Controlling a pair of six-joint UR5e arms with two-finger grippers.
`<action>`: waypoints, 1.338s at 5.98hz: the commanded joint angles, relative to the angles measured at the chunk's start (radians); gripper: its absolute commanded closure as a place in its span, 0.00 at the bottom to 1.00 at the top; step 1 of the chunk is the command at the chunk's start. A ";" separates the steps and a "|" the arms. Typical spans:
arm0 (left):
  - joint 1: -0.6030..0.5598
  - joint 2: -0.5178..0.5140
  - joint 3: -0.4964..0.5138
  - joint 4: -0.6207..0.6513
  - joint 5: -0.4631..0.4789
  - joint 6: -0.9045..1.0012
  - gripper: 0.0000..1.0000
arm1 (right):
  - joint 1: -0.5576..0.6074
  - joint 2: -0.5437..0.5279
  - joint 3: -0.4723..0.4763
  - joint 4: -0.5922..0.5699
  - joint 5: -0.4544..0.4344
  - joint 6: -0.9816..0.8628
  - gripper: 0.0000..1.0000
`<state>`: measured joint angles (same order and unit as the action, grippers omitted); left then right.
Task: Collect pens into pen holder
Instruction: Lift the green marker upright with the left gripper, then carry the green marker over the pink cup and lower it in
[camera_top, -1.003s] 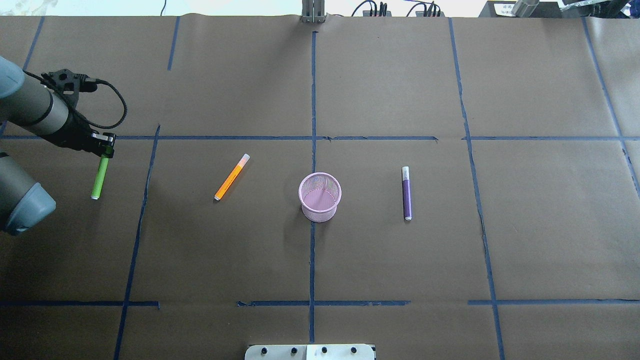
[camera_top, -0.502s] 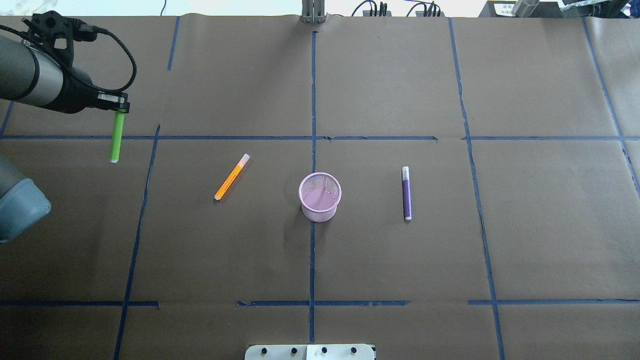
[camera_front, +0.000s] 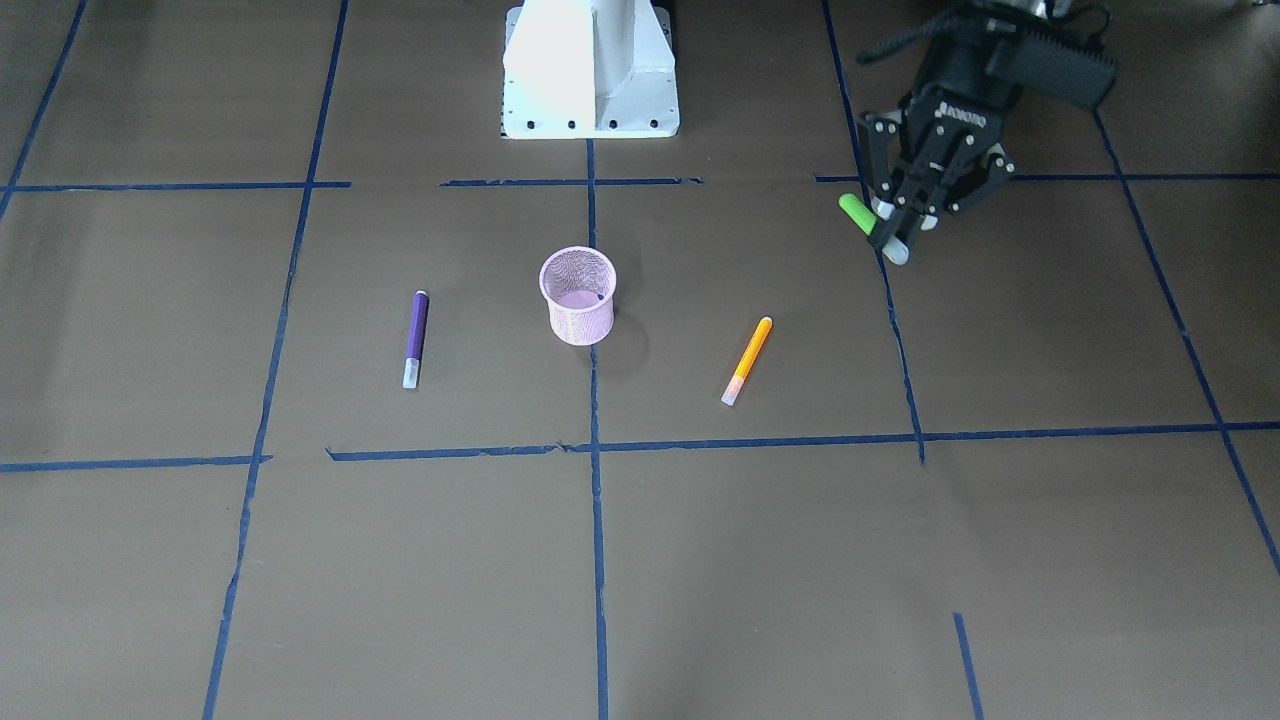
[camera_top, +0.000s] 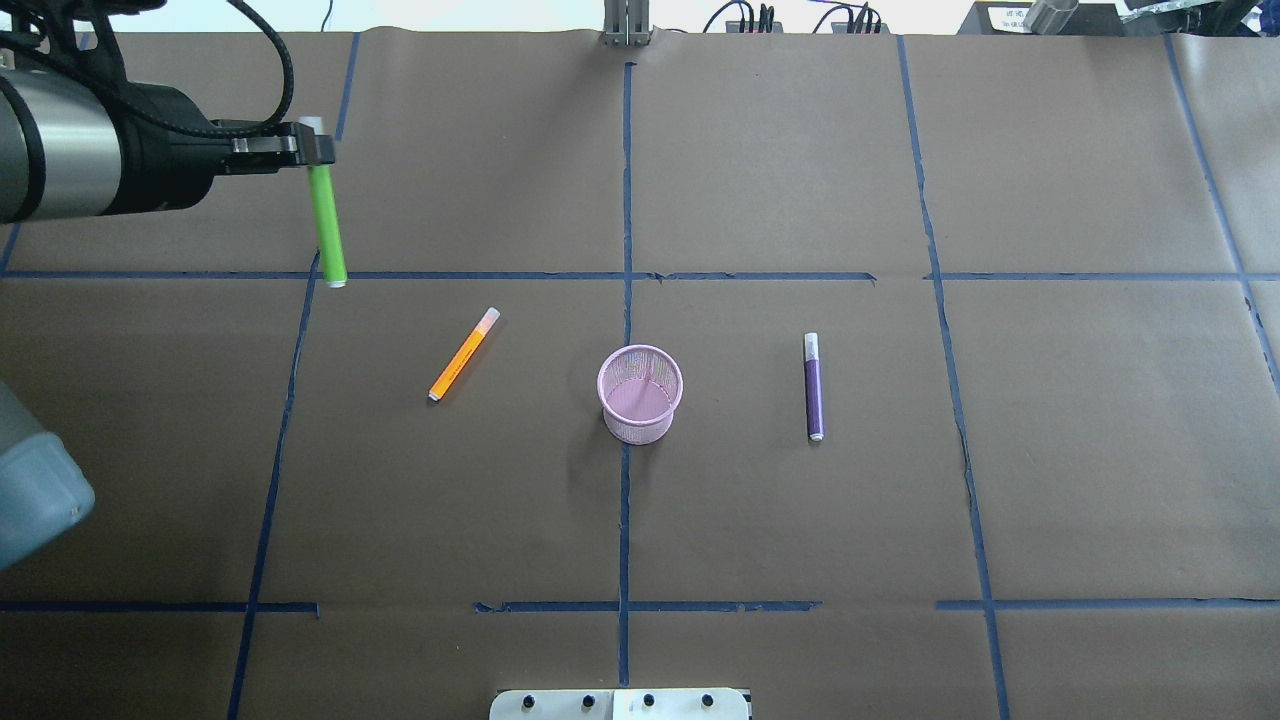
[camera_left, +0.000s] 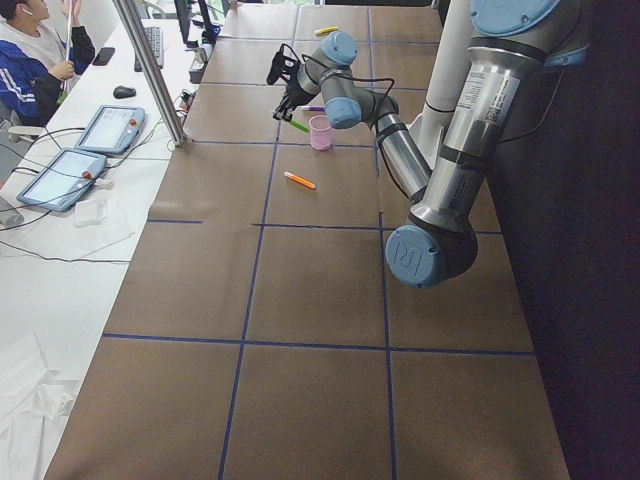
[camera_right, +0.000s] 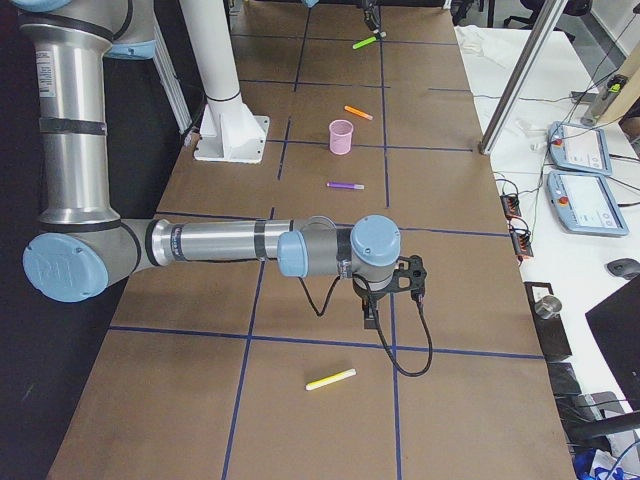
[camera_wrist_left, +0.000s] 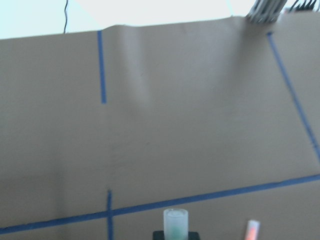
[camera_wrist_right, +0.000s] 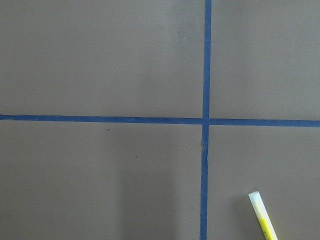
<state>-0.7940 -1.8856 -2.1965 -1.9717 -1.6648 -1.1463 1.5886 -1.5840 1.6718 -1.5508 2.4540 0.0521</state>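
Observation:
My left gripper (camera_top: 318, 150) is shut on the green pen (camera_top: 326, 225) near its pale cap end and holds it in the air over the far left of the table. They also show in the front view, the gripper (camera_front: 900, 225) and the pen (camera_front: 855, 212). The wrist view shows the pen's cap (camera_wrist_left: 176, 222). The pink mesh pen holder (camera_top: 640, 425) stands upright at mid table. The orange pen (camera_top: 463, 354) lies to its left and the purple pen (camera_top: 813, 387) to its right. My right gripper (camera_right: 370, 318) hovers low over the table's right end; I cannot tell whether it is open.
A yellow pen (camera_right: 330, 379) lies on the table near my right gripper and shows in the right wrist view (camera_wrist_right: 263, 217). The white robot base (camera_front: 590, 70) stands in front of the holder. Blue tape lines cross the brown paper. A metal post (camera_top: 626, 25) stands at the far edge.
My left arm has lifted the green pen off the table and carried it farther away and to the right. The other pens and the holder have not moved.

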 joint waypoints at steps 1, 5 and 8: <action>0.258 -0.006 -0.005 -0.174 0.345 -0.070 1.00 | -0.001 -0.001 -0.001 -0.002 0.000 0.000 0.00; 0.496 -0.176 0.293 -0.359 0.715 0.065 1.00 | -0.001 -0.001 -0.001 0.000 -0.003 0.000 0.00; 0.490 -0.231 0.428 -0.515 0.717 0.192 1.00 | -0.003 -0.001 -0.007 -0.002 -0.001 0.000 0.00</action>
<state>-0.3025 -2.0991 -1.7934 -2.4631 -0.9487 -0.9717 1.5866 -1.5846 1.6649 -1.5520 2.4517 0.0519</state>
